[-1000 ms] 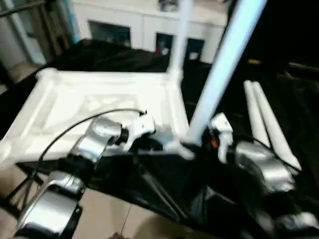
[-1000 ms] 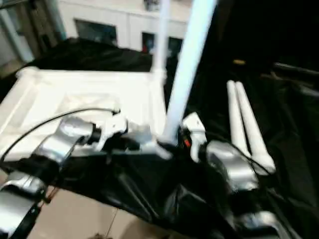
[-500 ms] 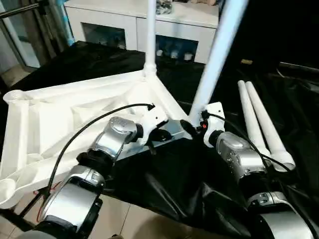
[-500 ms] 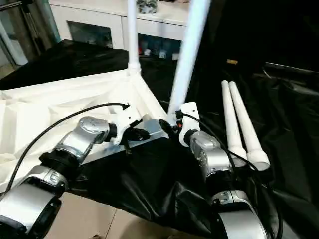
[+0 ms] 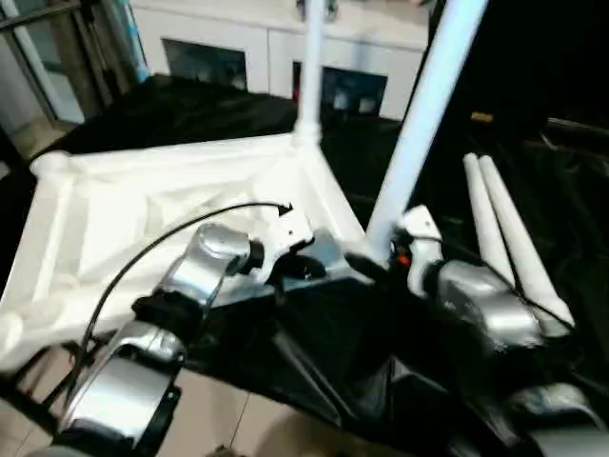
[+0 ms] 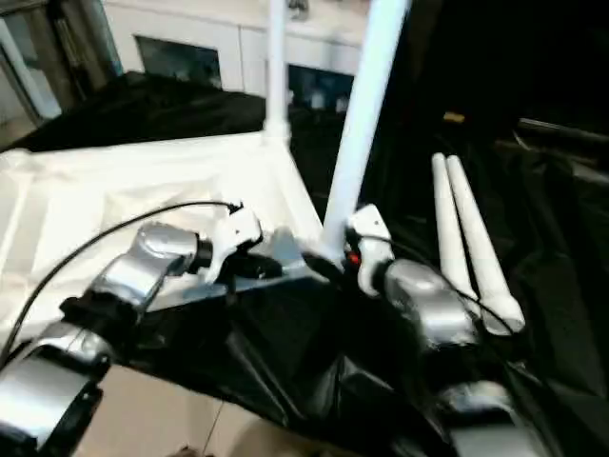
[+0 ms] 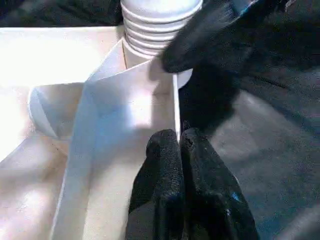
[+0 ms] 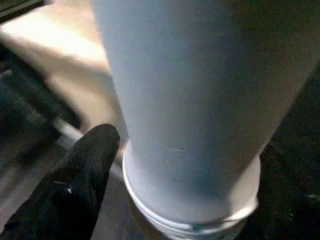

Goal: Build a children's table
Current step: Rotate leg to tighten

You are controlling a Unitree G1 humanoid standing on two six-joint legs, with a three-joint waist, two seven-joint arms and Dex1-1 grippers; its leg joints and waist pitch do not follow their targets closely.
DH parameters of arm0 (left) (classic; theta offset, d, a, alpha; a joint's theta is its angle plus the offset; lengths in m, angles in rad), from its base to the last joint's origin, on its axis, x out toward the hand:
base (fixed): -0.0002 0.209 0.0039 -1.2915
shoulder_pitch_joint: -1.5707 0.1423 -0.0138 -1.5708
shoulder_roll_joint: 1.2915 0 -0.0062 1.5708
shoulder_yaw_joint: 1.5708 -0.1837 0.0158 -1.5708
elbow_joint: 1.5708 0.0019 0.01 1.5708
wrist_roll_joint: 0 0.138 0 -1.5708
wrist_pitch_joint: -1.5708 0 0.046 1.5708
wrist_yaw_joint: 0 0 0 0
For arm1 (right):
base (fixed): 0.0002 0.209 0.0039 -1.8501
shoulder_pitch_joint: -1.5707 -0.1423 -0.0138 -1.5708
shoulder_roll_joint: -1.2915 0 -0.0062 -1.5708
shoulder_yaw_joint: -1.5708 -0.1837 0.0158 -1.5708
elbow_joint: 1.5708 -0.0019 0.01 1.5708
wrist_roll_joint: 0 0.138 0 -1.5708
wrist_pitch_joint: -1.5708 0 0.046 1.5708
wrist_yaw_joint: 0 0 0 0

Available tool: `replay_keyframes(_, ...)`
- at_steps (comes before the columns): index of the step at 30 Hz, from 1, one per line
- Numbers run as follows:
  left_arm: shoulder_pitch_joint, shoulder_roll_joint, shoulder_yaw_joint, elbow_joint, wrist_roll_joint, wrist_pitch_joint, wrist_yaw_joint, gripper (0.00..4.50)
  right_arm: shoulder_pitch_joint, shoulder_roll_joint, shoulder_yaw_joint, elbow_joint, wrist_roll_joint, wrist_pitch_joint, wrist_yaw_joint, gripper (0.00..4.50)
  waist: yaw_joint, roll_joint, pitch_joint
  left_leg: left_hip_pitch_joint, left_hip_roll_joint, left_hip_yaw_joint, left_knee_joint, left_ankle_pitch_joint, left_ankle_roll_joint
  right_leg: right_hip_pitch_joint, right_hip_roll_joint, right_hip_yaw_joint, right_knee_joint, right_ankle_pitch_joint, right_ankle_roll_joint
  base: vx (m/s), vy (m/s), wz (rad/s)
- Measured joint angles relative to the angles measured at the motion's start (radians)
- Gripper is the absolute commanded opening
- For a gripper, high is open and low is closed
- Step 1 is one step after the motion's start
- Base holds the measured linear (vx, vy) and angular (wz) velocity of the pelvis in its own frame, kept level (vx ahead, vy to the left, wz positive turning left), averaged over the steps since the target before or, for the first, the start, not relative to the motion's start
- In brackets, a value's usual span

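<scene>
The left gripper [image 7: 179, 150] is pinching its two black fingers tight on the thin side rim of the upturned white tabletop [image 5: 143, 209], near the corner socket at the centre of the head views. The right gripper [image 5: 376, 259] is sitting at the base of the near leg [image 5: 419, 124]; one black finger [image 8: 75, 185] is lying just beside the leg, and whether the jaws are gripping it cannot be told. A second leg [image 5: 309, 67] is standing at the far corner, upper centre. Two loose legs [image 5: 509, 238] are lying side by side at right on the black cloth [image 5: 324, 352]. A white cabinet [image 5: 238, 48] is standing along the top; pale floor [image 5: 219, 419] is showing at the bottom.
</scene>
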Motion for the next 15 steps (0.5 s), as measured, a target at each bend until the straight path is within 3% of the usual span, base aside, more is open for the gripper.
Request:
replay_keyframes(5,0.007,0.022,-0.003,-0.002,-0.008,-0.021,-0.078,0.0,0.04,-0.058,0.025,-0.074,0.019,0.029,0.105,3.88,0.007,0.001,0.001,-0.001,0.0,0.0,0.001,0.0,0.0,0.0,0.0,0.0,0.0,0.0,0.0,0.0,0.0,0.0)
replay_keyframes(7,0.014,0.042,-0.006,-0.008,-0.017,-0.032,-0.128,0.0,0.064,-0.082,0.037,-0.119,0.027,0.043,0.154,3.54,0.01,0.001,0.001,-0.001,0.001,0.0,0.001,0.0,0.0,0.0,0.0,0.0,0.0,0.0,0.0,0.0,0.0,0.0)
replay_keyframes(15,0.027,0.074,-0.01,-0.019,-0.044,-0.041,-0.2,0.0,0.076,-0.098,0.059,-0.154,0.047,0.066,0.213,3.12,0.012,0.001,0.001,-0.002,0.001,0.0,0.002,0.0,0.0,0.0,0.0,0.0,0.0,0.0,0.0,0.0,0.0,0.0)
